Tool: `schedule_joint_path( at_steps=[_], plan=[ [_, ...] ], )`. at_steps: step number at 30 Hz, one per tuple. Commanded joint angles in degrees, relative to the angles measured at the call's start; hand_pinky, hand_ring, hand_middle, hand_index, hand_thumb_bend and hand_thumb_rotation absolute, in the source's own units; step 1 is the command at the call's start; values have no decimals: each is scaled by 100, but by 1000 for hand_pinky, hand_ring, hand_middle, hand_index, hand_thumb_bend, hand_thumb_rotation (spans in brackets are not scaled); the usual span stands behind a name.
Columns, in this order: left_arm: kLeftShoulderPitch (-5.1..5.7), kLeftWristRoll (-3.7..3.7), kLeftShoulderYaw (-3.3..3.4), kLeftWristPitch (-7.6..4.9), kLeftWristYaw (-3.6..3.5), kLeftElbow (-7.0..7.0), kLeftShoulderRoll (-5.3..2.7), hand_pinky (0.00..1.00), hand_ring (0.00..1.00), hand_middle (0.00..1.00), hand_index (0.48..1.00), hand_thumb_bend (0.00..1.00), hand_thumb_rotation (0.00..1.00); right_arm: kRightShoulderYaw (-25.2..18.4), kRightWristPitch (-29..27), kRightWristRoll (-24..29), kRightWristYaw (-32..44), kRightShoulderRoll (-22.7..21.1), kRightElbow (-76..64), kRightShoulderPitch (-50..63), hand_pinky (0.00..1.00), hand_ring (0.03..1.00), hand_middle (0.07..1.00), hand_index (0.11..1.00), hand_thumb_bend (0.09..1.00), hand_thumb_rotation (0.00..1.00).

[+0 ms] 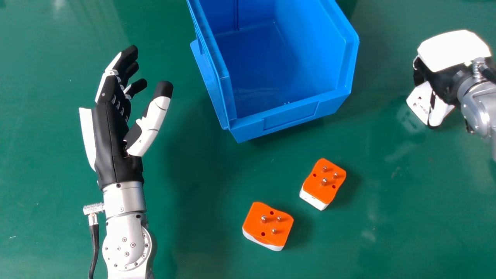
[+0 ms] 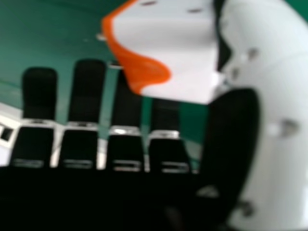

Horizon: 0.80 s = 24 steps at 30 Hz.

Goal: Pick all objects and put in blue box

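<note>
A blue box (image 1: pixel 271 69) stands open-topped at the upper middle of the head view. Two orange and white plug adapters lie pins-up below it: one adapter (image 1: pixel 324 182) closer to the box, the other adapter (image 1: pixel 268 224) lower and further left. My right hand (image 1: pixel 451 52) is over the table at the right, apart from the box. In the right hand view, an orange and white adapter (image 2: pixel 168 53) is pinched between the thumb and fingers of my right hand (image 2: pixel 127 106). My left hand (image 1: pixel 116 128) is left of the box, open, with nothing in it.
The green table (image 1: pixel 209 248) extends around the box and adapters. A cable (image 1: pixel 94 244) runs along my left forearm. The box's front wall (image 1: pixel 290 116) faces the two lying adapters, and its left wall stands between my left hand and the inside.
</note>
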Motion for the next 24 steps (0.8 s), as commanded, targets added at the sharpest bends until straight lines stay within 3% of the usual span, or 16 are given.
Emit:
schedule_joint_path(
  at_steps=[1,7,16,24],
  plan=[
    [-21,-44,22,-117,-37,-49,14,789,866,863,799,720,477,31,142,-47,9,-59,74,-20,367,457,564,592,572,11],
    [-6,-122,40,-105,-129,-65,46,791,867,864,799,721,475,7,64,12,-256,-111,13,151,356,443,552,581,560,8],
    [-8,-113,47,-35,-180,-129,36,791,869,865,800,721,472,-242,-39,238,-320,-147,-6,212,358,434,553,554,542,5],
    [-25,-190,57,-52,-276,-142,-1,795,873,867,802,727,473,-332,-142,319,-504,-202,-94,279,364,425,550,528,527,2]
  ],
)
